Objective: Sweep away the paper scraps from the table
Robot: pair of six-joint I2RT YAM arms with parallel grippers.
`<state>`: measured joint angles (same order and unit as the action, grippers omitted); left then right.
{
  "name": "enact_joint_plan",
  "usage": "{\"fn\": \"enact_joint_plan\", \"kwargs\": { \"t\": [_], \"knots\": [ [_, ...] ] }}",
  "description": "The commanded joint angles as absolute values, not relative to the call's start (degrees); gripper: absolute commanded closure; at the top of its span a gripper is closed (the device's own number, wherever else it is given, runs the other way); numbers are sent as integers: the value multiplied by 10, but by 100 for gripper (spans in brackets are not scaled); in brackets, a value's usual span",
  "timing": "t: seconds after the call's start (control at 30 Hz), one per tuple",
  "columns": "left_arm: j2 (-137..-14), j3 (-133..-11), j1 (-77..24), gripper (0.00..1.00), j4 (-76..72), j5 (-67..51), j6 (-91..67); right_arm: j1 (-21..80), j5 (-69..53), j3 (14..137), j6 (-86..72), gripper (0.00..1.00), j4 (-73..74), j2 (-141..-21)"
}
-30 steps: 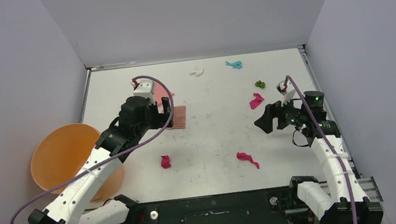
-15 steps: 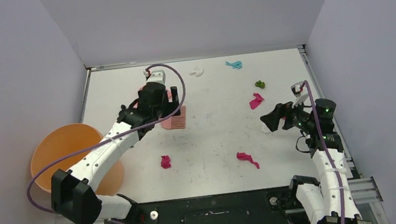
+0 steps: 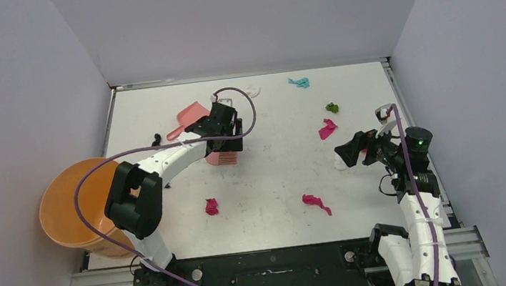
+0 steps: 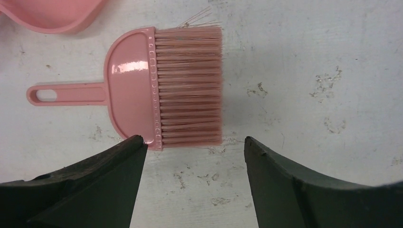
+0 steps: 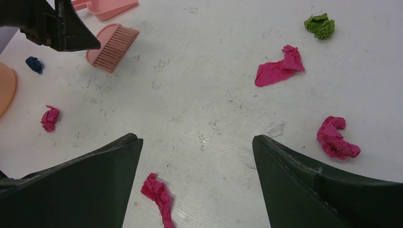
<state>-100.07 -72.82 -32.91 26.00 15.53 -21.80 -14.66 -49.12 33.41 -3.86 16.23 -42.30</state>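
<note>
1. Found the left claw (image 4: 192, 142) released: jaws spread wide, nothing between them, hanging low over the table (image 3: 275, 169).
2. Saw the pink brush (image 4: 161, 90) lying flat just beyond the fingertips, with bristles to the right and handle to the left in the wrist view. Could not tell whether the left fingertip touched the brush's near corner.
3. Noted the pink dustpan (image 3: 191, 114) just past the brush, toward the far left of the table and apart from the bristles.
4. Found the right claw (image 5: 196, 138) released as well: jaws wide, gripping nothing, held above the right side of the table and facing toward the middle.
5. Saw the paper scraps (image 5: 278, 69) all still on the table and well apart from one another.
   - Saw one magenta piece ahead of the right claw, another (image 5: 335, 137) close to its right finger, and a small white bit (image 5: 274, 128) between those two.
   - Spotted a long magenta piece (image 5: 159, 194) near the front edge and a balled one (image 5: 50, 118) toward the left.
6. Farther out, spotted a green scrap (image 5: 321, 24), a teal scrap (image 3: 299, 82) and a white scrap (image 3: 253, 90) near the back edge.
7. Saw a dark blue scrap (image 3: 156, 138) left of the dustpan handle.
8. Saw an orange bucket (image 3: 70, 207) standing on the table's front left corner.
</note>
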Motion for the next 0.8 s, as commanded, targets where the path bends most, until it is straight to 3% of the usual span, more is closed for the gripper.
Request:
{"fn": "enact_joint_plan", "kwargs": {
  "t": [0.0, 0.3, 0.77],
  "knots": [
    [-1029, -764, -327, 29, 230, 152, -238, -150, -489, 337, -30, 10, 129, -417],
    [-1082, -768, -324, 32, 230, 158, -237, -150, -484, 335, -28, 10, 125, -419],
    [-1120, -764, -301, 29, 224, 91, -246, -150, -473, 336, -20, 10, 129, -423]
  ]
}}
